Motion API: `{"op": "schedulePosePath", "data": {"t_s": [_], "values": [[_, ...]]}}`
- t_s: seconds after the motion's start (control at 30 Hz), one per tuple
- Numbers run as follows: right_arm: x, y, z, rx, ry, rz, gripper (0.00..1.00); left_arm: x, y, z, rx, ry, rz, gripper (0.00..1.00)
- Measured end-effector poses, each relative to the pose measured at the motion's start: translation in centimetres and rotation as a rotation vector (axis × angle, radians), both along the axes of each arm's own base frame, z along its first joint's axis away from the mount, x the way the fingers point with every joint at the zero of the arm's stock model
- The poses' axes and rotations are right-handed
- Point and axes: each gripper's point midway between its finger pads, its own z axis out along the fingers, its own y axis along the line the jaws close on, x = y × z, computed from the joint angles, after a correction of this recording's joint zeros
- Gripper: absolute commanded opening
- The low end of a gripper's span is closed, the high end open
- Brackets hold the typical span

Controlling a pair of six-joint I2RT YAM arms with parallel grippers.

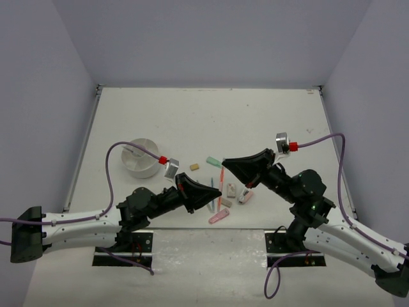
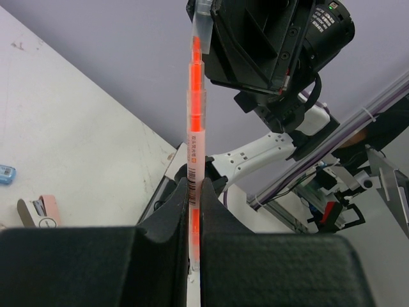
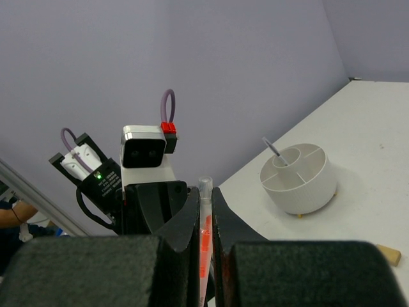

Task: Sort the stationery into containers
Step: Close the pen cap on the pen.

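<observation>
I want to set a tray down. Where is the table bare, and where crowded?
Bare: the far half of the table, beyond the white holder, to the back wall. Crowded: the near middle, where left claw and right claw hold the orange pen over loose markers and erasers.

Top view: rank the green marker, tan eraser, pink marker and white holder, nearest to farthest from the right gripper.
From the right gripper:
1. Green marker, beside its tip.
2. Tan eraser, further left.
3. Pink marker, toward the arm bases.
4. White holder, far left.
</observation>
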Motion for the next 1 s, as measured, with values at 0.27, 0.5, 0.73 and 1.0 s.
{"op": "schedulePosePath", "data": {"t_s": [0.27, 0.5, 0.73, 1.0], "values": [[-0.2, 0.1, -0.2, 0.004, 0.018, 0.016, 0.00, 0.5, 0.4, 0.2, 0.023, -0.055, 0.035, 0.00], [-0.5, 0.6, -0.7, -0.004, 0.047, 0.046, 0.00, 1.0, 0.7, 0.5, 0.062, -0.135, 0.073, 0.00], [-0.6, 0.8, -0.8, 0.002, 0.048, 0.061, 0.07, 1.2, 0.7, 0.3, 0.088, -0.174, 0.089, 0.00], [-0.8, 0.6, -0.7, 0.020, 0.031, 0.069, 0.24, 1.5, 0.2, 0.5, 0.128, -0.212, 0.094, 0.00]]}}
